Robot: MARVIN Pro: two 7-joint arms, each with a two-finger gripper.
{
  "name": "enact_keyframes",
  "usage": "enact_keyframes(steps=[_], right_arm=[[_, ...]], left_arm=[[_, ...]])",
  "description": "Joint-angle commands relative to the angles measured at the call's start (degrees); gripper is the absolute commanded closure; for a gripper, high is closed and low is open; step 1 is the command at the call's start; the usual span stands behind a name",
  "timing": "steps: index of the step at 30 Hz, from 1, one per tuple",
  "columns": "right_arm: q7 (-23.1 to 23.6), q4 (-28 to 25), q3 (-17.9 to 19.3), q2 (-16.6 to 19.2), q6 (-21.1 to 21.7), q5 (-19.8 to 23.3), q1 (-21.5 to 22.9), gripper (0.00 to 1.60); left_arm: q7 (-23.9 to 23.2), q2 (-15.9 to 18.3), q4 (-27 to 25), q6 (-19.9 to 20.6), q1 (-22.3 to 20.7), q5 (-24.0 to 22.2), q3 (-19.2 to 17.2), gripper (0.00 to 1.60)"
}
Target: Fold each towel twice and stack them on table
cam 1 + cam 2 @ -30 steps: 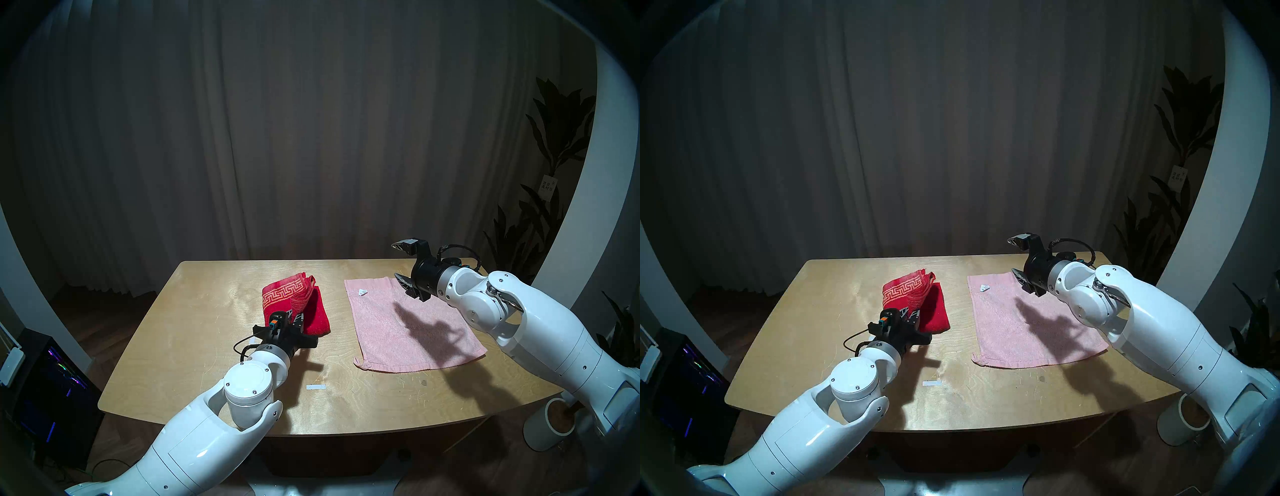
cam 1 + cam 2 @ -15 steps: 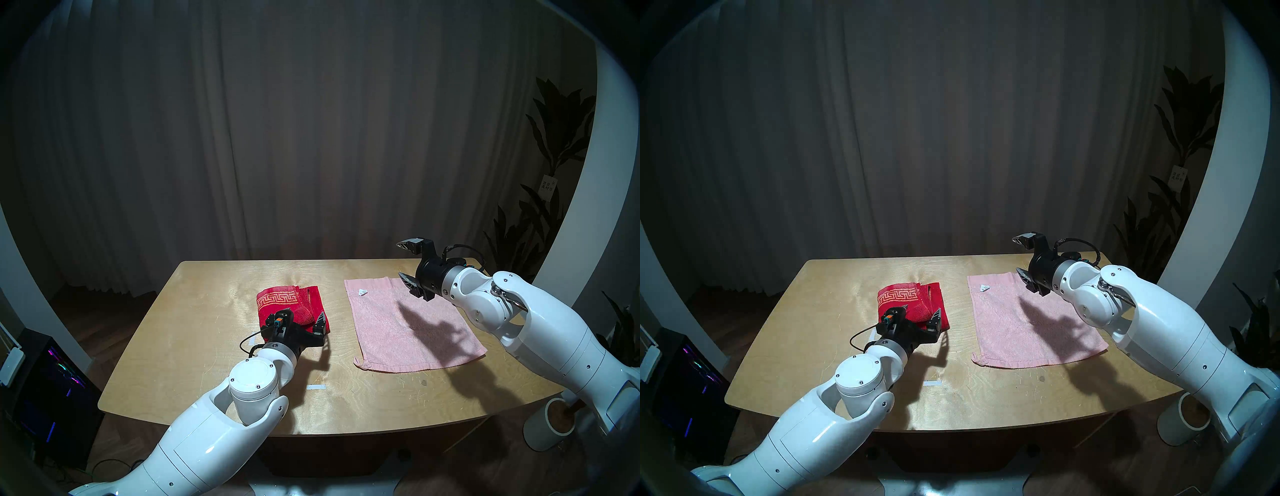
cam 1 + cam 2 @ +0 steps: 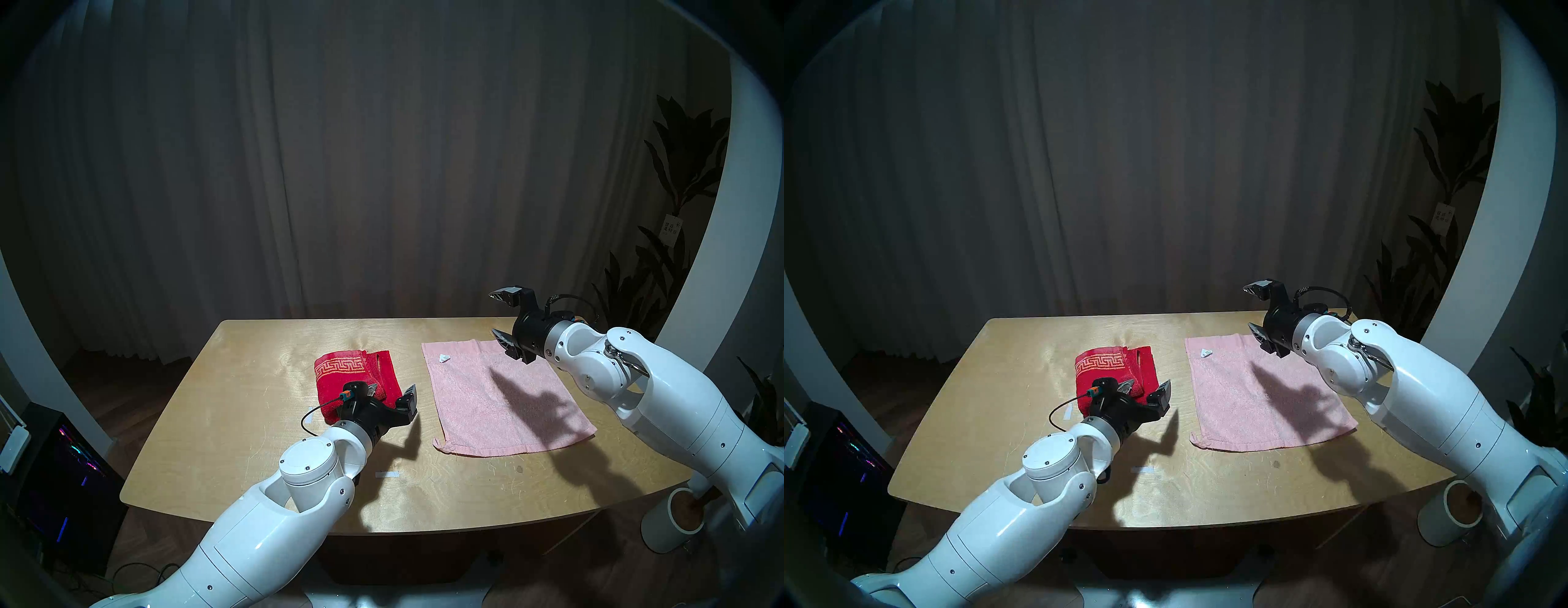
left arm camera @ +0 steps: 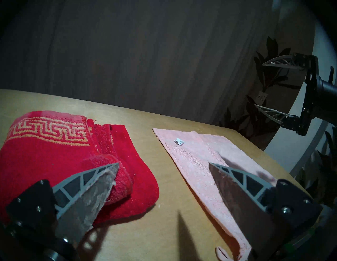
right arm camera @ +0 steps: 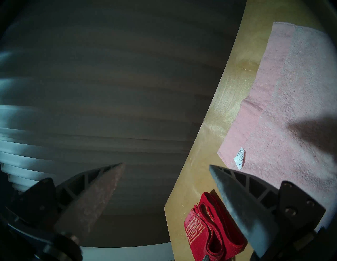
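Both claws gape wide and empty, the left claw (image 3: 392, 389) beside the red towel (image 3: 339, 373).

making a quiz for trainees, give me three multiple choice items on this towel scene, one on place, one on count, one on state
1. Where does the red towel lie from the pink towel, in the head view?
A. left of it
B. on top of it
C. right of it

2. How many towels are on the table?
A. one
B. two
C. three

3. How does the pink towel lie?
A. rolled up
B. spread flat
C. folded small

Answers:
1 A, bare wood separates them.
2 B, one red, one pink.
3 B, a single layer with its label showing.
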Motion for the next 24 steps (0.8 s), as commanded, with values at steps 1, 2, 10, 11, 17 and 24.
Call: enact_keyframes(steps=[1, 2, 10, 11, 17, 24], right_arm=[[-0.18, -1.66, 1.09, 0.40, -0.73, 0.13, 0.92, 0.00], [-0.25, -1.89, 1.11, 0.55, -0.97, 0.02, 0.83, 0.00], [-0.84, -3.25, 1.38, 1.29, -2.20, 0.02, 0.67, 0.00], [-0.93, -3.36, 1.38, 1.30, -2.35, 0.00, 0.70, 0.00], [-1.71, -4.13, 1.27, 1.14, -3.35, 0.10, 0.80, 0.00], [-3.80, -5.98, 1.72, 1.70, -6.05, 2.58, -0.89, 0.00]], left_arm=[[-0.70, -2.21, 0.88, 1.25, -1.85, -4.05, -1.83, 0.00], [-0.68, -2.46, 1.04, 1.47, -1.63, -4.96, -2.17, 0.00], [-3.93, -0.61, -3.53, 6.91, 1.30, -14.04, -4.81, 0.00], [-4.08, -0.32, -4.36, 7.81, 1.74, -15.17, -5.22, 0.00], [-3.84, 1.28, -7.13, 13.93, 2.35, -19.99, -6.45, 0.00], [-1.43, 0.70, -9.74, 13.80, 4.98, -23.35, -9.77, 0.00]])
